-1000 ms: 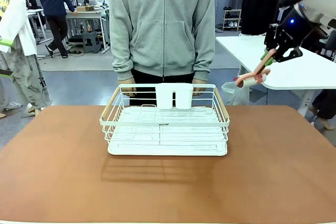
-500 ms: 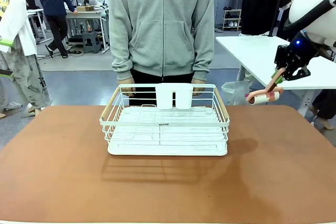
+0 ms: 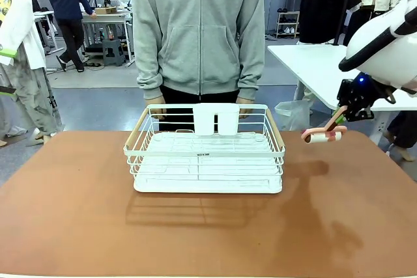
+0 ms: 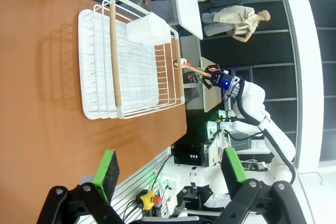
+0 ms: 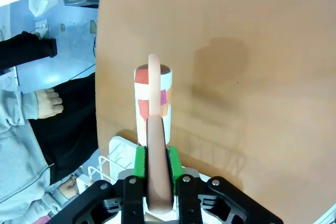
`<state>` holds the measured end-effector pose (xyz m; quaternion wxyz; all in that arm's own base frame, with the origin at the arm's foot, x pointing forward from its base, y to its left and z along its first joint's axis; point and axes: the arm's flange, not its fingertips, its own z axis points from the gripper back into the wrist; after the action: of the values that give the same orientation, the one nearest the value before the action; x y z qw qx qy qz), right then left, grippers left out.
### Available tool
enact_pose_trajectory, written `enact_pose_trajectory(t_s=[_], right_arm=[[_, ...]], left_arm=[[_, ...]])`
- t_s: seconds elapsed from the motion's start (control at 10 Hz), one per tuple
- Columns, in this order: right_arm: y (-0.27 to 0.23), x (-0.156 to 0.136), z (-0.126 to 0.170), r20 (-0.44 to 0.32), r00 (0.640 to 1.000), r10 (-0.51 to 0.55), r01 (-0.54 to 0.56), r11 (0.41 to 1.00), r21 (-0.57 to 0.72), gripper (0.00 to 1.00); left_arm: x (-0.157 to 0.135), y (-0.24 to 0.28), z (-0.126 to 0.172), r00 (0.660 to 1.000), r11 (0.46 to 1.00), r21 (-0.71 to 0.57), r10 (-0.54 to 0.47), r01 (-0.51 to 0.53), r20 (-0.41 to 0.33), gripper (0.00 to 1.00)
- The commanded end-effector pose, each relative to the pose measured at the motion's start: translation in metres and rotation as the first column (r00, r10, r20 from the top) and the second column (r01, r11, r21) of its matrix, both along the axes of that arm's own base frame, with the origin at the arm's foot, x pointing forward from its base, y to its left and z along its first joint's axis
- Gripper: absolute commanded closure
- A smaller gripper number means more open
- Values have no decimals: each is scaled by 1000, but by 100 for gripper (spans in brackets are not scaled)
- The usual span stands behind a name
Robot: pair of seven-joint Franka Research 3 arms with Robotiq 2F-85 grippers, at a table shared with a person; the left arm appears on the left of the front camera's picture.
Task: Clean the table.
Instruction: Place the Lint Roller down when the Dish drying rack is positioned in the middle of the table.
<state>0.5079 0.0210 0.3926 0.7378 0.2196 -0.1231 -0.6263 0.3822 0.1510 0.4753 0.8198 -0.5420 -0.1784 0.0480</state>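
In the front view, the right hand (image 3: 344, 114) is gripping the pink handle of a lint roller (image 3: 320, 136), its jaws shut tight on it, with the roller head hanging just below and toward the middle from the hand, above the far right corner of the counter (image 3: 78, 219). The white dish rack (image 3: 205, 151) is standing well off to the left of the hand, with a person behind it holding its far rim. Set against the earlier front frames, the hand is sitting lower and the roller is lying flatter and closer to the counter. My worry is that the roller is coming down tilted, so one end may dig in or skid, or a long sweep may knock the rack. In the left wrist view, the left hand (image 4: 170, 169) is hanging wide open and holding nothing, with the counter (image 4: 31, 129) spread out ahead of it and the rack (image 4: 131, 61) farther on. In the right wrist view, the green pads (image 5: 140, 161) are pressing the handle from both sides, and the roller (image 5: 152, 98) is pointing straight out ahead of the hand over bare counter (image 5: 252, 103); the thin handle may twist in so narrow a grip once the head is pressing down.
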Motion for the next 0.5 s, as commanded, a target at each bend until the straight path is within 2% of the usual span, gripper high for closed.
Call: enact_pose_trajectory(t_s=[0.0, 0.4], right_arm=[[3, -2, -17, 45, 999, -13, 13, 1000, 1, 78], [7, -6, -36, 30, 999, -24, 24, 1000, 6, 78]], left_arm=[[-2, 1, 2, 1000, 1000, -13, -1, 2, 13, 0], [-2, 1, 2, 1000, 1000, -13, -1, 2, 13, 0]])
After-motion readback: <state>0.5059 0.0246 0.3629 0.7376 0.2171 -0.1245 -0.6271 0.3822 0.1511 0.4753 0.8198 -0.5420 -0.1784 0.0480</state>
